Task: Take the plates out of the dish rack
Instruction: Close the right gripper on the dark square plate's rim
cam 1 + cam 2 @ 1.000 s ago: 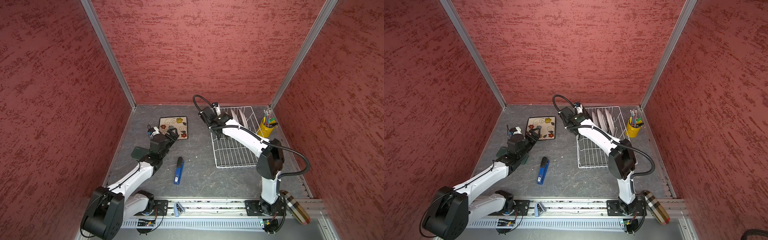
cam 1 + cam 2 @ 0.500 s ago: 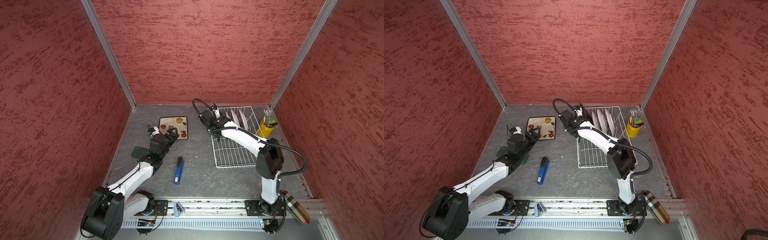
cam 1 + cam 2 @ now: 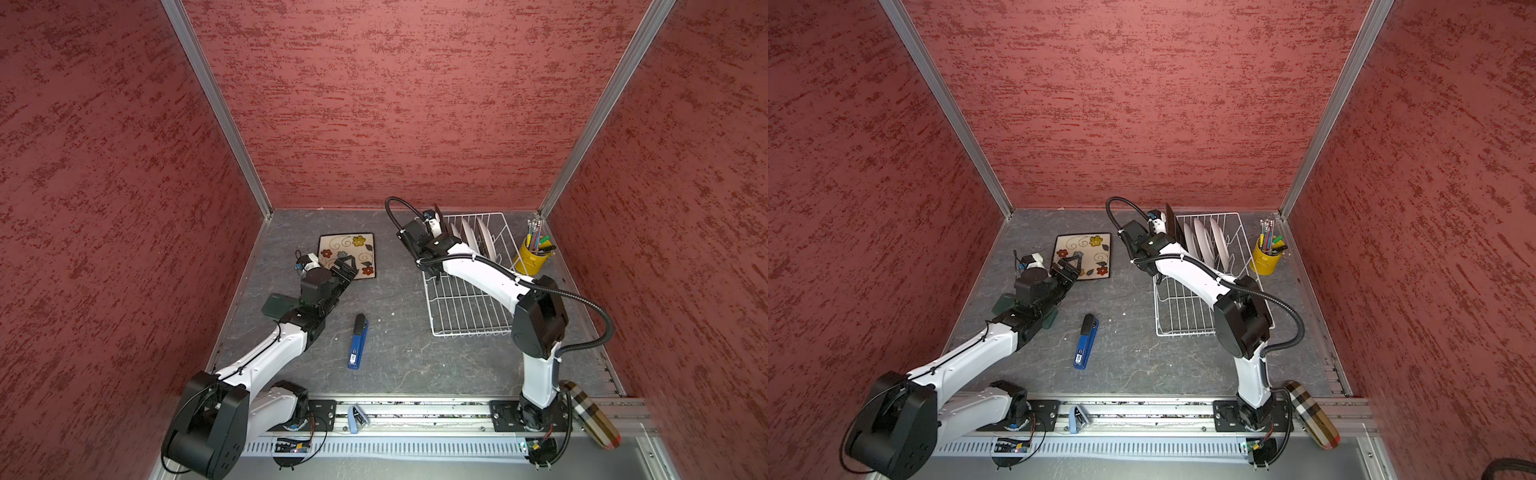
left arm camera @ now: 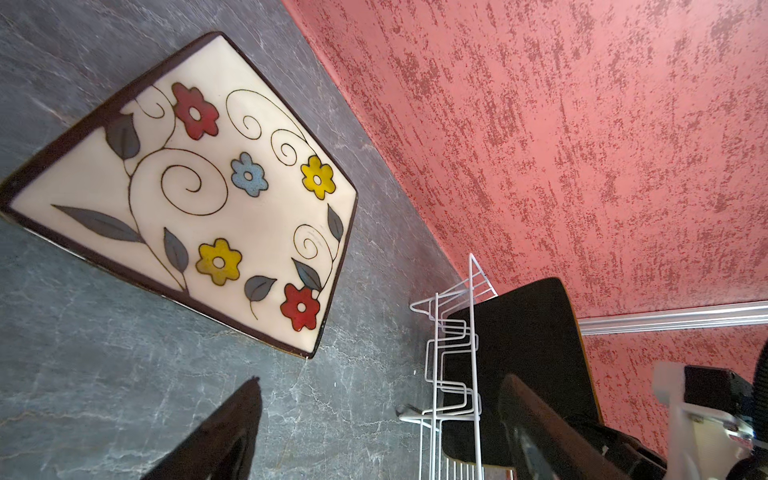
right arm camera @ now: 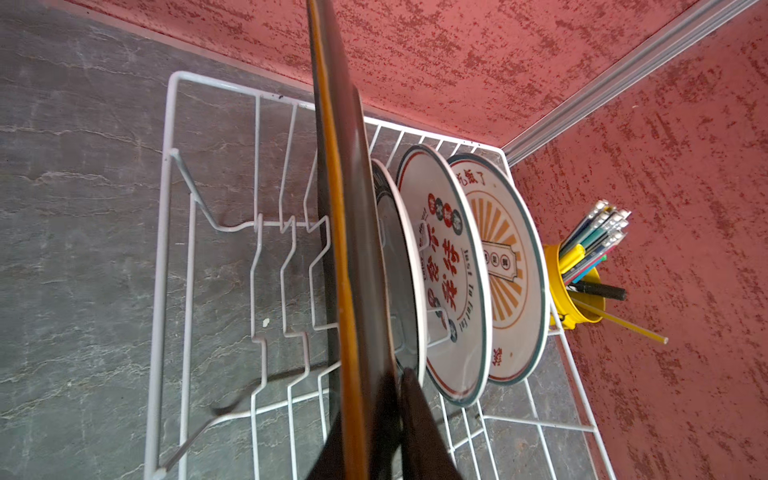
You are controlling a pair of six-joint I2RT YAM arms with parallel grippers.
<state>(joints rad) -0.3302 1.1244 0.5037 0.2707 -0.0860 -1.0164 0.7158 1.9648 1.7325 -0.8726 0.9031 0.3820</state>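
The white wire dish rack (image 3: 465, 303) (image 3: 1183, 307) (image 5: 166, 249) stands at the back right. A dark brown square plate (image 5: 345, 249) (image 3: 1170, 220) stands on edge in it. My right gripper (image 5: 374, 395) (image 3: 436, 222) is shut on that plate's edge, one finger on each face. Behind it stand three round white printed plates (image 5: 453, 266) (image 3: 1200, 239). A second square plate (image 3: 347, 255) (image 4: 199, 187) lies flowered face up on the table. My left gripper (image 4: 382, 382) (image 3: 346, 266) hangs open at its near edge, holding nothing.
A yellow cup of pens (image 3: 534, 257) (image 5: 577, 307) stands right of the rack. A blue stapler (image 3: 357, 340) lies mid-table. A dark green slab (image 3: 276, 305) lies under my left arm. A plaid case (image 3: 590, 415) rests at the front right rail. Red walls enclose three sides.
My right gripper has closed onto the dark square plate's edge in the rack. The left arm has stayed where it was, still open.
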